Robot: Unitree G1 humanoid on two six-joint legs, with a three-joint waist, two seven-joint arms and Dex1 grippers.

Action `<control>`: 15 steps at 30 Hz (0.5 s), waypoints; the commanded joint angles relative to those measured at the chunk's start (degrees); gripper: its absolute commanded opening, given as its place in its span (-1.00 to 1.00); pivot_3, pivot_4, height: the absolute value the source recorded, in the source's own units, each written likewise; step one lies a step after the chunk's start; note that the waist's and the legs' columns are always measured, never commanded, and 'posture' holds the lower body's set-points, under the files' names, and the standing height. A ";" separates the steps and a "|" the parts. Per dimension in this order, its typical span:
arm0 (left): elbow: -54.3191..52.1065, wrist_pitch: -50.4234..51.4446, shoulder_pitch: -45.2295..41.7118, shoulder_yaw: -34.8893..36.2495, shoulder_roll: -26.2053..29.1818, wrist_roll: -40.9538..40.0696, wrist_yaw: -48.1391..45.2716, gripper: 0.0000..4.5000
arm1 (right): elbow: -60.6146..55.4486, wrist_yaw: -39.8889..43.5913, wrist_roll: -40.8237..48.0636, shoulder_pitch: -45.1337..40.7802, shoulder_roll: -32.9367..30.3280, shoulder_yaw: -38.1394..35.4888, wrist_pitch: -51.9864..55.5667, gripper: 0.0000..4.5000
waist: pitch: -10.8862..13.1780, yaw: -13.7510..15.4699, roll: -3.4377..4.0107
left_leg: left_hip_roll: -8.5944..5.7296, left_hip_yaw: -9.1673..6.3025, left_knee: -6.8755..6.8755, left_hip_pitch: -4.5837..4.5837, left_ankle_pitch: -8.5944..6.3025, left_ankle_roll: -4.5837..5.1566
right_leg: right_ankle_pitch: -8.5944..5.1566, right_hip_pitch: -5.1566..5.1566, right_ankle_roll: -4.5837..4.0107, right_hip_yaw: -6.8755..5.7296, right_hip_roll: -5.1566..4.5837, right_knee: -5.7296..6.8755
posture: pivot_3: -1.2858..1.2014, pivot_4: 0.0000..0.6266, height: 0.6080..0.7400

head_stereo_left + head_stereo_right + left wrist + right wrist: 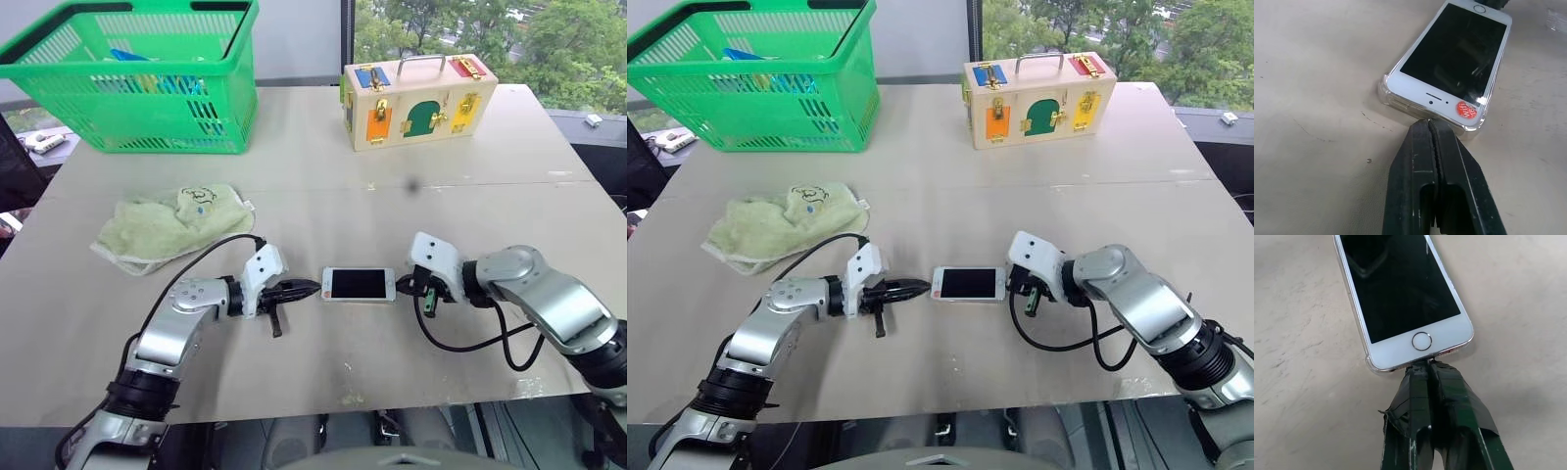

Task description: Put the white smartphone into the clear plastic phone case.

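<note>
1. The left end effector [1429,128] has its black fingers pressed together, holding nothing; its tip touches the earpiece end of the phone [359,284], at the rim of the clear case [1385,88].
2. The right end effector [1426,366] is likewise closed and empty; its tip meets the home-button end.
3. The phone lies flat, screen up, seated in the case on the table [323,186], directly between both tips.
</note>
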 commanded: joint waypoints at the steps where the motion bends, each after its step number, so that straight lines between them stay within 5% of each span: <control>1: -1.73 0.41 0.63 -2.90 -1.41 -0.01 -0.85 -1.00 | -0.94 3.02 1.81 -1.15 3.21 2.78 -2.79 -0.99 | -0.01 -0.03 -0.01 | 0.00 0.00 0.00 0.03 0.00 0.00 | 0.00 0.03 0.00 0.00 0.00 0.00 | 0.03 -0.52 1.00; 15: -4.37 4.15 -1.66 -3.55 -7.35 -1.01 2.14 -1.00 | 11.20 7.47 -3.51 -5.34 1.46 -1.16 -12.83 -0.99 | -0.05 0.29 -0.04 | -0.11 0.05 0.06 0.07 0.01 0.02 | 0.01 0.11 0.02 0.01 0.01 0.00 | 0.03 -0.52 1.00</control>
